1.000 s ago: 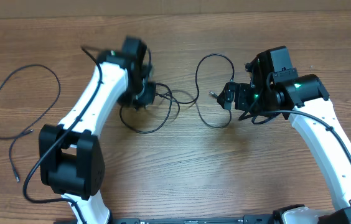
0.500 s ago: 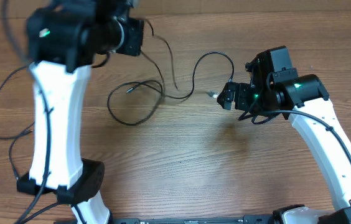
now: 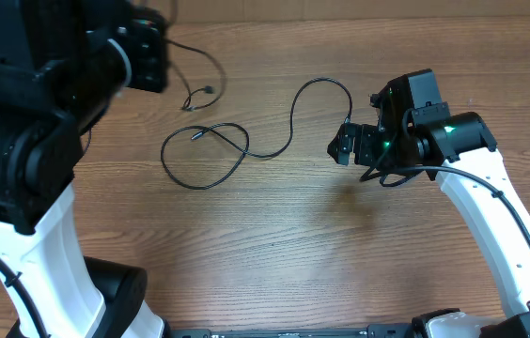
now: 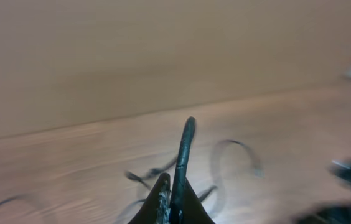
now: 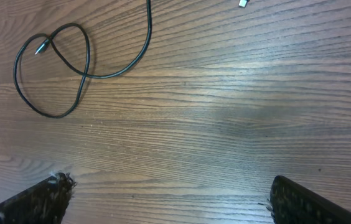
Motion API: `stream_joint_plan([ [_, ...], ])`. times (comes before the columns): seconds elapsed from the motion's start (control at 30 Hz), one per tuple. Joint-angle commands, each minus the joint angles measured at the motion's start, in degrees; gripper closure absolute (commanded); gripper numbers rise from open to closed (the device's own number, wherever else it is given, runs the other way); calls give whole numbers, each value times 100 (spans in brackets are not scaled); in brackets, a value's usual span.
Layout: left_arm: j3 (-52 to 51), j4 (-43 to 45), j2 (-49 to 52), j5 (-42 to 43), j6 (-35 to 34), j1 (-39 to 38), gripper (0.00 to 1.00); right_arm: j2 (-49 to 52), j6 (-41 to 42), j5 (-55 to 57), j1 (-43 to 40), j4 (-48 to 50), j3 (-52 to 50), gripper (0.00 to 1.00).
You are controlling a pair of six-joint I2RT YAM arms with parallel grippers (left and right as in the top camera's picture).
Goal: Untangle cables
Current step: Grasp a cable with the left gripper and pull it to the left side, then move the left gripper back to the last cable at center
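Note:
My left arm is raised high and close to the overhead camera, blurred. My left gripper (image 3: 149,54) (image 4: 172,182) is shut on a thin black cable (image 4: 185,149), whose free end (image 3: 206,91) dangles above the table. A second black cable (image 3: 210,156) lies on the table in a crossed loop. It runs right in an arc toward my right gripper (image 3: 344,145). In the right wrist view this loop (image 5: 52,70) lies far left and a pale plug end (image 5: 243,3) lies at the top edge. My right gripper (image 5: 172,193) is open wide over bare wood and holds nothing.
The table is brown wood (image 3: 274,244). A pale wall or board (image 3: 359,9) runs along the far edge. My left arm's white link and black base (image 3: 58,263) fill the left side of the overhead view.
My left arm has risen and swung left with its cable, pulling it apart from the other one. The second cable now lies alone in a loop. My right arm has not moved.

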Motion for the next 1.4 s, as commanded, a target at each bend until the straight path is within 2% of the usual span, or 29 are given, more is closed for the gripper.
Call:
stream_joint_plan([
  [0.0,-48,-48,9,-2076,-586,378,96,15,-9,59,15,44,55,0],
  [0.13,-363,-90,9,-3241,-1307,1145,96,15,-11,61,15,42,55,0],
  [0.23,-713,-92,24,-3456,-1545,1818,96,15,-26,59,15,44,55,0],
  [0.43,-1460,42,146,-3425,-2103,3248,96,15,-24,59,15,35,55,0],
  [0.57,-1641,96,302,-2594,-2256,3980,95,15,-24,59,15,39,55,0],
  [0.6,-1641,111,352,-2302,-2256,4100,87,15,-24,59,15,42,55,0],
  [0.7,-1641,118,494,-1373,-2216,4374,36,15,-22,59,15,44,55,0],
  [0.73,-1641,109,544,-1062,-2164,4411,27,15,-22,57,15,44,55,0],
  [0.8,-1644,81,619,-586,-1961,4406,18,15,-22,57,15,44,55,0],
  [0.97,-1648,-11,662,55,-1705,4037,16,15,-22,57,15,33,55,0],
  [1.13,-1676,-4,662,592,-1257,3248,16,15,-24,57,15,33,55,0],
  [1.37,-2035,63,713,822,-431,1902,2,15,-22,57,15,24,55,0],
])
